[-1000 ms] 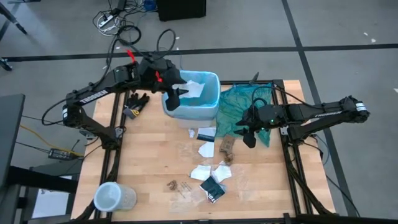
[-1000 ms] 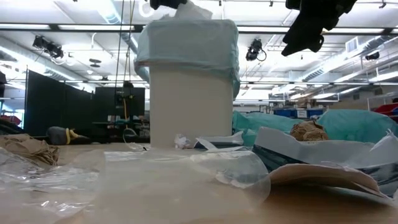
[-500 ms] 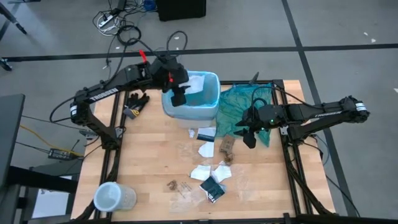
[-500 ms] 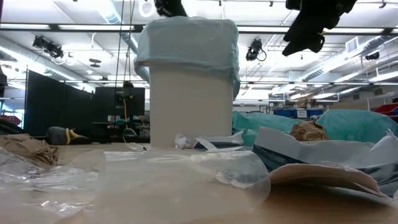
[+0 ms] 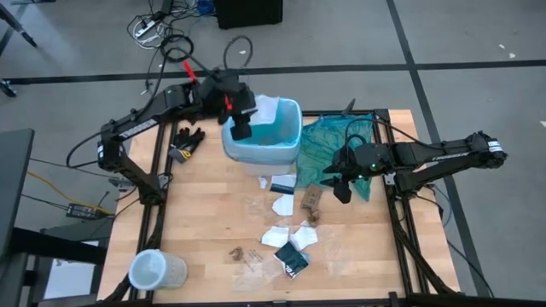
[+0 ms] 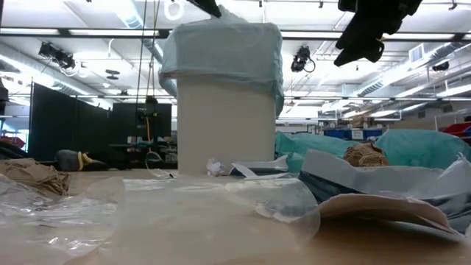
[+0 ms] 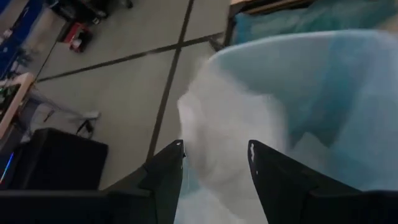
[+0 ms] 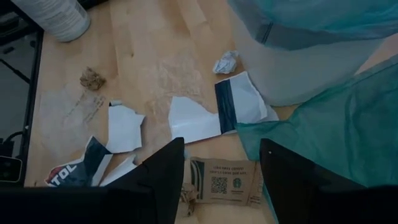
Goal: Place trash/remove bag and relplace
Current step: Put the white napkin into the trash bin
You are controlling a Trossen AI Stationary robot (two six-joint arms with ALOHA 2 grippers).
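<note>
A white bin (image 5: 264,155) stands at the table's far middle, lined with the light-blue bag (image 5: 292,128), whose edge folds over the rim (image 6: 221,51). My left gripper (image 5: 242,130) hovers open over the bin's left rim. A crumpled white paper (image 7: 230,130) lies beyond its fingertips, inside the bag at the far rim (image 5: 267,108). Trash lies on the wood: white paper pieces (image 8: 199,115), a dark wrapper (image 5: 292,258), a brown sleeve (image 8: 227,174), brown bits (image 5: 236,253). My right gripper (image 8: 221,146) hangs open above the table (image 5: 341,191), right of the bin.
A darker teal-green bag (image 5: 337,147) lies crumpled to the right of the bin, under my right arm. Black gloves (image 5: 186,141) lie at the far left. A clear round container (image 5: 153,270) stands at the near left corner. Clear plastic film (image 6: 147,199) covers the near middle.
My left gripper has rolled about its own pointing line above the bin's left rim and risen slightly, staying open. Less of the white paper in the bin shows now, and it sits closer to the far rim. My right arm has kept still.
</note>
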